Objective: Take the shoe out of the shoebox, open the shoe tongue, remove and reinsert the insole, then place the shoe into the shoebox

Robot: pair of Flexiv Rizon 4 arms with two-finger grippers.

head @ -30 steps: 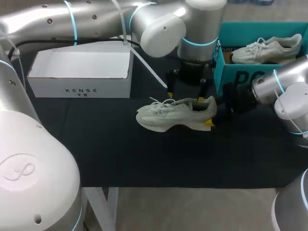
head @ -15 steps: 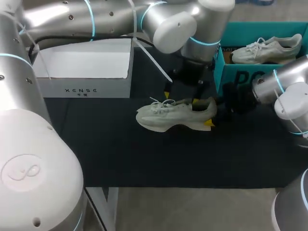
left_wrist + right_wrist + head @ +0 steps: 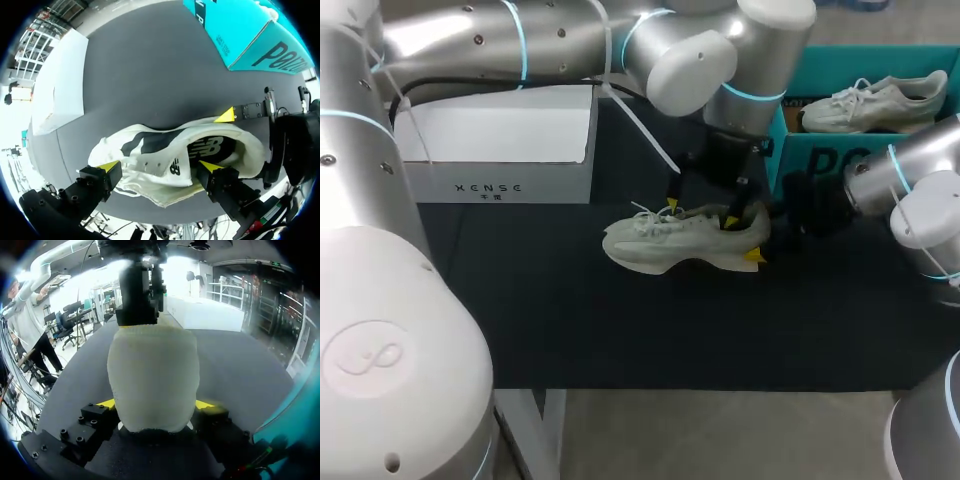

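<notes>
- Table with a dark cover carries everything; the work goes on near its middle, in front of the two boxes.
- White box stands open at the far left side, and nothing shows inside it.
- Teal shoebox stands at the far right with a second pale shoe in it. I judge this to be the box the task means, though the pictures do not settle it.
- The shoe is out of any box and rests on its sole on the table, toe toward the white box and heel toward the teal one, so the first step looks done.
- The left gripper hangs right over the shoe with its fingers spread wide and holding nothing. In the left wrist view one tip is down beside the laced midfoot and the other is at the edge of the shoe's mouth.
- The right gripper comes in low from the heel end and is clamped on the heel, one pad on each side, steadying the shoe.
- The insole shows dark inside the mouth and lies flat in place.
- By my reading the task is at the tongue-opening step. The tongue is not yet pulled clear, the insole is not yet drawn out and put back, and the return to the box is left to do.
</notes>
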